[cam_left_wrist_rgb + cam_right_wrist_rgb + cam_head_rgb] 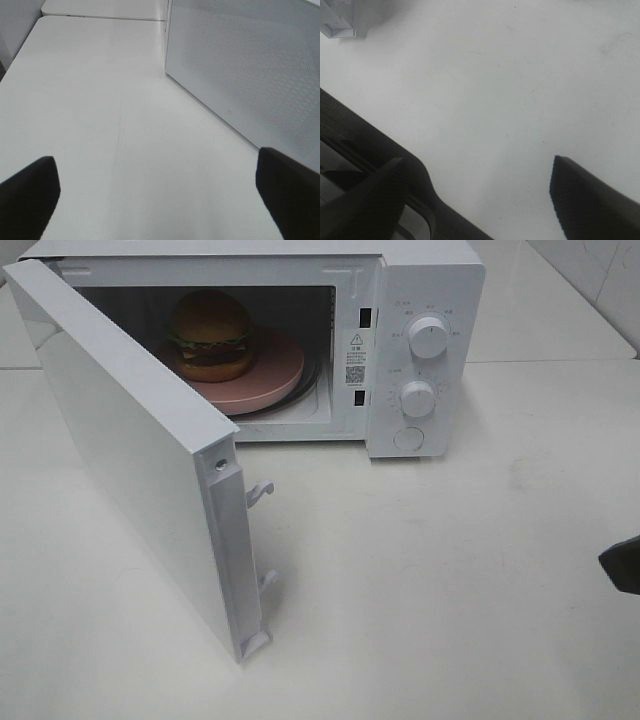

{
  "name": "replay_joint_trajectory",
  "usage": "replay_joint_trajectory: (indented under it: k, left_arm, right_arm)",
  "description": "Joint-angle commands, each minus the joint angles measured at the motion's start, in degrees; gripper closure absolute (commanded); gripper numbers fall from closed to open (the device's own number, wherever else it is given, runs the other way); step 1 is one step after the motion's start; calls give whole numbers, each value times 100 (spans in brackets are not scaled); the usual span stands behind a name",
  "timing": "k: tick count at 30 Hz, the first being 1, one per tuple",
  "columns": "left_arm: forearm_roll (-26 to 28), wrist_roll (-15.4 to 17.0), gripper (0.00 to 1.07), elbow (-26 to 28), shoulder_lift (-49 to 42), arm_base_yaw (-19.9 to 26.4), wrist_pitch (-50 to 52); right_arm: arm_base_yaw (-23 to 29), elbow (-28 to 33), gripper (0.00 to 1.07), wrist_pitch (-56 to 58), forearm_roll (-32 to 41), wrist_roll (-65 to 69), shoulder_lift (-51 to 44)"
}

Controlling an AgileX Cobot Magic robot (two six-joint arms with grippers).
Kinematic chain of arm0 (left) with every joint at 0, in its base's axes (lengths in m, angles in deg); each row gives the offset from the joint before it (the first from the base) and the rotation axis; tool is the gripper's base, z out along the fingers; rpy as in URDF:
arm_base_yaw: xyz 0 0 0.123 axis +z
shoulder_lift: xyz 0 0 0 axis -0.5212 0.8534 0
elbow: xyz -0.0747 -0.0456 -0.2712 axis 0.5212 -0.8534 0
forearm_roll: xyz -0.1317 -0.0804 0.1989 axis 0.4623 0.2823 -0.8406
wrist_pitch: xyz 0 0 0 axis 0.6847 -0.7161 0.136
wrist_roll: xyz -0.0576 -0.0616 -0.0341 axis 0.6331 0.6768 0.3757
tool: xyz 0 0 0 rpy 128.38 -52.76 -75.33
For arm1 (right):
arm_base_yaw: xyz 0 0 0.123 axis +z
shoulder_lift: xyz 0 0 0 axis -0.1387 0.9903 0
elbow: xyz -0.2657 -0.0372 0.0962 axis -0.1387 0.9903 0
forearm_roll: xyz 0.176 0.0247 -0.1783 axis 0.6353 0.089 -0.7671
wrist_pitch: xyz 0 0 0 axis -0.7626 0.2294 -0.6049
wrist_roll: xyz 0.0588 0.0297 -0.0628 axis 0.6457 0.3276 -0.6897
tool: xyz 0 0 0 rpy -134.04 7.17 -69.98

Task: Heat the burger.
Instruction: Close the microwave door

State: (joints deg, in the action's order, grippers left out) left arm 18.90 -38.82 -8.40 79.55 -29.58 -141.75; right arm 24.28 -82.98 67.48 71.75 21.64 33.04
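Wrist views: left gripper and right gripper both spread wide and empty, white table below. Exterior high, further back: microwave door swung open across the frame's left half; behind it, upper centre-left, the burger sits on a pink plate inside the microwave.

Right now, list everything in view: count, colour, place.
microwave: one, white, back of table, door open
door: one, white, swung out toward front left
burger: one, golden-brown bun, inside microwave on the plate
plate: one, pink, inside microwave
knobs: two, white, control panel, one above the other
button: one, white, below the knobs
table: one, white, under everything
left gripper: one, black, jaws open, over the table
right gripper: one, black, jaws open, over the table
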Motion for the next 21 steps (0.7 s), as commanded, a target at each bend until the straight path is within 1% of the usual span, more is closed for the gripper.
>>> replay_joint_trajectory:
  k: [1,2,4,5,6,7,8,9,10,11,13,14,16,17,19,20,21]
  left_arm:
    - [23,6,7,6,-29,17,0]
    - [23,6,7,6,-29,17,0]
    - [23,6,7,6,-29,17,0]
    - [23,6,7,6,-29,17,0]
    - [23,6,7,6,-29,17,0]
    - [23,6,7,6,-29,17,0]
    - [23,6,7,6,-29,17,0]
    - [23,6,7,6,-29,17,0]
    - [23,6,7,6,-29,17,0]
    - [23,6,7,6,-29,17,0]
    - [23,6,7,6,-29,17,0]
    - [23,6,7,6,-29,17,0]
    - [23,6,7,6,-29,17,0]
    - [23,6,7,6,-29,17,0]
    - [23,6,7,6,-29,17,0]
    - [23,6,7,6,-29,17,0]
    - [23,6,7,6,-29,17,0]
  right_arm:
    - [-23,17,31,235,-92,178,-481]
    - [-23,17,31,235,-92,178,-481]
    - [-252,80,31,275,-46,178,-722]
    - [-252,80,31,275,-46,178,-722]
    - [-556,172,31,275,-46,120,-888]
    - [-733,223,31,275,-46,97,-968]
    - [-733,223,31,275,-46,97,-968]
    - [-1043,344,31,275,-46,69,-1192]
    - [-1146,395,31,269,-52,69,-1283]
    - [-1146,395,31,269,-52,69,-1283]
    - [-1415,533,31,269,-52,74,-1650]
    - [-1415,533,31,269,-52,74,-1650]
    - [-1633,693,31,229,-52,109,-2034]
    - [-1633,693,31,229,-52,109,-2034]
    - [-1879,911,31,212,-46,115,-2441]
    - [-1879,911,31,212,-46,115,-2441]
    - [-2040,1026,31,264,-46,115,-2744]
